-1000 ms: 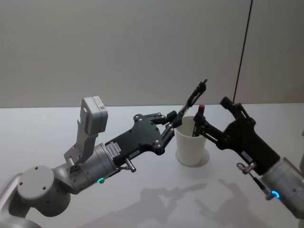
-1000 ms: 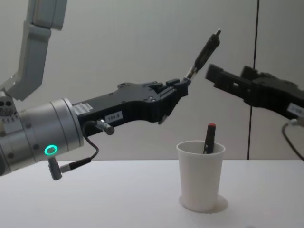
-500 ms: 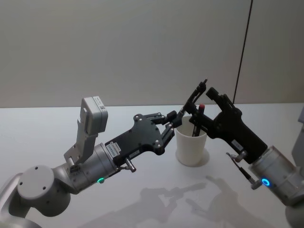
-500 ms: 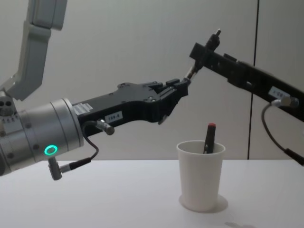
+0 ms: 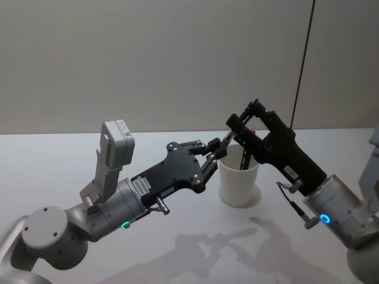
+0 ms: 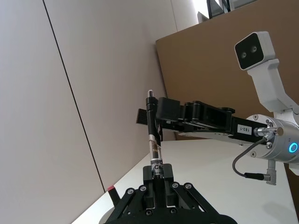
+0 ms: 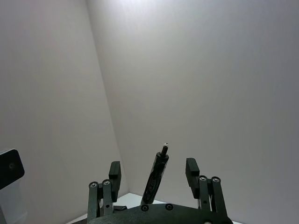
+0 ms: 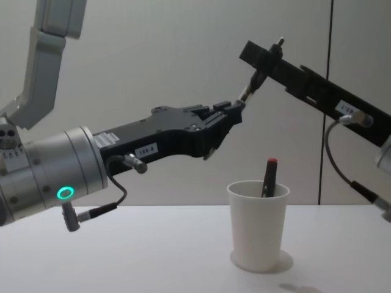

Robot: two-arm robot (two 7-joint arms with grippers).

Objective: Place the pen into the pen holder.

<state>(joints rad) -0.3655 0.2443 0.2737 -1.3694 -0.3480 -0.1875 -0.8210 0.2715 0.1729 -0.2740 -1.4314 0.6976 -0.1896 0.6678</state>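
A dark pen (image 8: 263, 72) slants up over the white paper-cup pen holder (image 8: 259, 223), which stands on the table. My left gripper (image 8: 237, 108) is shut on the pen's lower end (image 6: 157, 164), up and to the left of the cup (image 5: 238, 182). My right gripper (image 8: 264, 56) comes in from the right and is open. Its fingers (image 7: 191, 169) stand either side of the pen's upper part (image 7: 156, 176) without touching it. In the head view the right gripper (image 5: 243, 121) is above the cup's rim.
Another pen with a red cap (image 8: 269, 177) stands inside the cup. The white table (image 5: 71, 160) stretches around it, with a plain wall behind. A brown board (image 6: 219, 70) shows in the left wrist view.
My right gripper has swung in from the right and risen, and its open fingers now straddle the pen's upper end. The left arm and pen have held still.
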